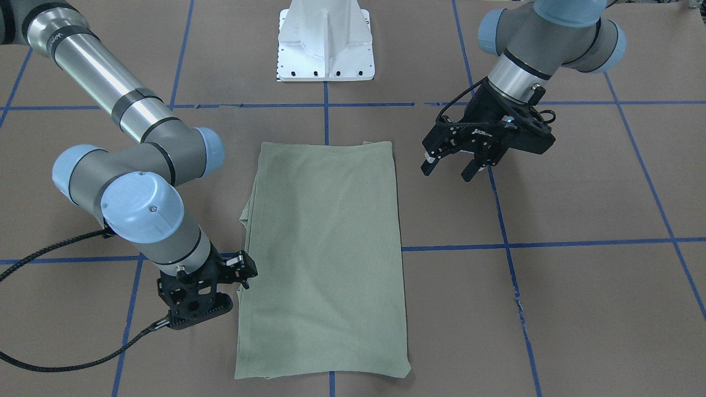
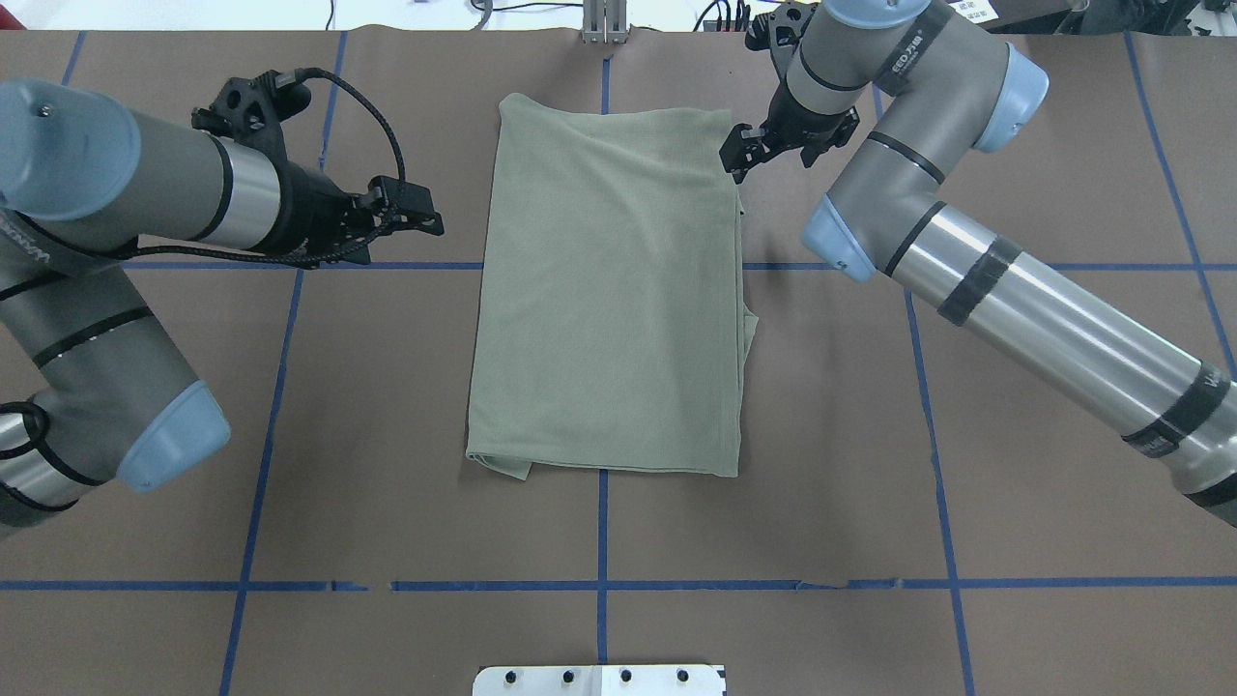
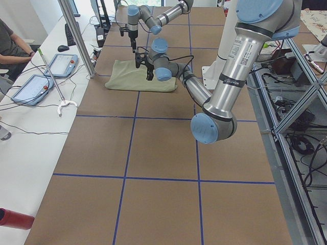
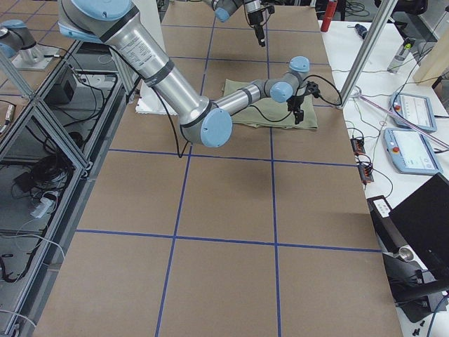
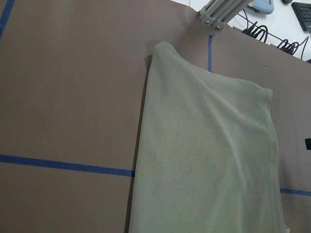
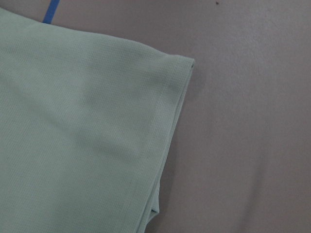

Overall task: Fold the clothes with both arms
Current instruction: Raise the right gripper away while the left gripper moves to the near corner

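left claw [image 1: 447, 173] is hanging open beside the limp, soft folded shirt [image 1: 325, 248], right claw [image 1: 244, 273], also open, is hovering at its layered edge, corners looking pinchable.

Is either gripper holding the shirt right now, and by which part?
Nothing is held. The left gripper hangs open beside the shirt; the right gripper is at its edge, but the shirt lies flat there.

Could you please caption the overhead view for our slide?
Folded sage-green shirt lying flat on the table, flanked by the left gripper and right gripper.
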`<action>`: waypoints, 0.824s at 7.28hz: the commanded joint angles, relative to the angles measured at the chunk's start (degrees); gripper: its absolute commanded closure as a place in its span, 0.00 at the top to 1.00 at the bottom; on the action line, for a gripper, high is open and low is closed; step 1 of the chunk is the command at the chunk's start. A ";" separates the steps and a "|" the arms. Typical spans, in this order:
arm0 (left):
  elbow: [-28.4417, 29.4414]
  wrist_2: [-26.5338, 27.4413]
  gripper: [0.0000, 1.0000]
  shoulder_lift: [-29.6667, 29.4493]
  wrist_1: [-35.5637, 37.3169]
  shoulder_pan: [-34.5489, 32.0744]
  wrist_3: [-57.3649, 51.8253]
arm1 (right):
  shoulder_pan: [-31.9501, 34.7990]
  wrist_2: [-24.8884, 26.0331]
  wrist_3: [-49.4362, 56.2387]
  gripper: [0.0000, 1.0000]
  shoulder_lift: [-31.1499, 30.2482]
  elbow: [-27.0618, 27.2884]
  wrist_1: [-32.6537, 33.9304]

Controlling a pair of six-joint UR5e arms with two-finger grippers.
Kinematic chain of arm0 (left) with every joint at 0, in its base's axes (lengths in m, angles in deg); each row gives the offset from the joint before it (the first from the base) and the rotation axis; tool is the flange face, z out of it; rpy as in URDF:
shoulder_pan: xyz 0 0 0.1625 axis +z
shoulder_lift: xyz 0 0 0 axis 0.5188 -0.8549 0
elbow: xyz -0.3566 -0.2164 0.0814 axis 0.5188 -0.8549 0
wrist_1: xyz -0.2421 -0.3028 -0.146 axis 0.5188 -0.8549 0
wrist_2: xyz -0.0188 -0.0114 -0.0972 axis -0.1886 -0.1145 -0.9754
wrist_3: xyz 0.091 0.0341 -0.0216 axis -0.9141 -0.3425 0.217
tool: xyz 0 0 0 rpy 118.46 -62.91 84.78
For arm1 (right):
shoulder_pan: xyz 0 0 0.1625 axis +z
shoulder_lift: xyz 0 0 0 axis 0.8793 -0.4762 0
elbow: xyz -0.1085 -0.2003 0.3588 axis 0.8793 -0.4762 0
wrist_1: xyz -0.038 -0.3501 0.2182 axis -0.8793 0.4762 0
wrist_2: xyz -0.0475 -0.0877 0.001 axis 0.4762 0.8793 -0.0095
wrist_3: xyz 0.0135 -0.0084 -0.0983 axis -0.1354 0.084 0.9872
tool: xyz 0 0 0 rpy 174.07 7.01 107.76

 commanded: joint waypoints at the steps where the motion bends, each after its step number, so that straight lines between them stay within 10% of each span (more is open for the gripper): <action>1: -0.03 0.20 1.00 -0.11 0.11 5.54 9.88 | -0.38 -3.08 -8.28 1.00 -6.18 9.85 0.54; 6: 0.84 15.38 1.00 -1.42 9.75 20.30 28.91 | -1.26 -3.17 -14.38 1.00 -14.30 19.31 0.10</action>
